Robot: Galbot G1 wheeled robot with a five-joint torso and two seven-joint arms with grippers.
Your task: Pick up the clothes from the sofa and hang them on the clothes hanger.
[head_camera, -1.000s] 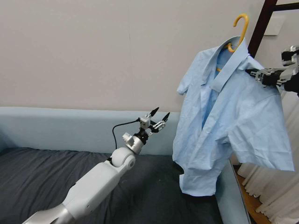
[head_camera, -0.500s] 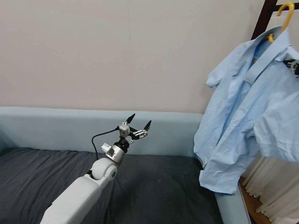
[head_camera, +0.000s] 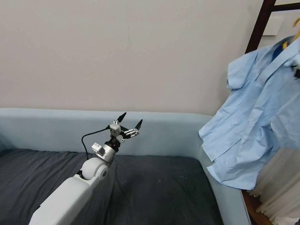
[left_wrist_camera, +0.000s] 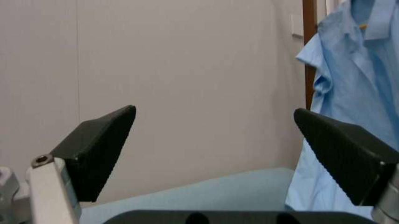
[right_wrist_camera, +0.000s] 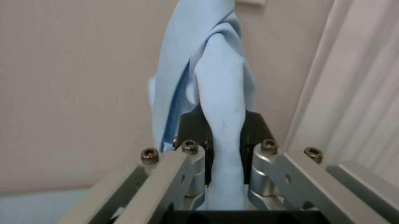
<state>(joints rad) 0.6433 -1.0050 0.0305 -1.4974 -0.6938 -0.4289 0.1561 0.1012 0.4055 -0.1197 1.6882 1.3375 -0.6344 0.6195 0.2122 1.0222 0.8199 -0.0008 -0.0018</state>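
Observation:
A light blue short-sleeved shirt (head_camera: 255,126) hangs in the air at the far right of the head view, beyond the sofa's right end, with a yellow hanger tip (head_camera: 297,21) at the frame edge. In the right wrist view my right gripper (right_wrist_camera: 224,140) is shut on a fold of the blue shirt (right_wrist_camera: 218,88). My left gripper (head_camera: 126,126) is open and empty, held up in front of the sofa back (head_camera: 56,129). The left wrist view shows its two dark fingertips (left_wrist_camera: 100,149) spread wide and the shirt (left_wrist_camera: 352,93) off to one side.
The sofa has a dark grey seat cushion (head_camera: 154,187) and a pale blue frame. A dark wooden post (head_camera: 258,26) of the clothes rack stands at the upper right against the plain wall. White curtain fabric (head_camera: 281,187) hangs at the lower right.
The shirt has moved to the right and slightly up, partly leaving the head view along with the right gripper. My left arm has drifted left, its gripper still open.

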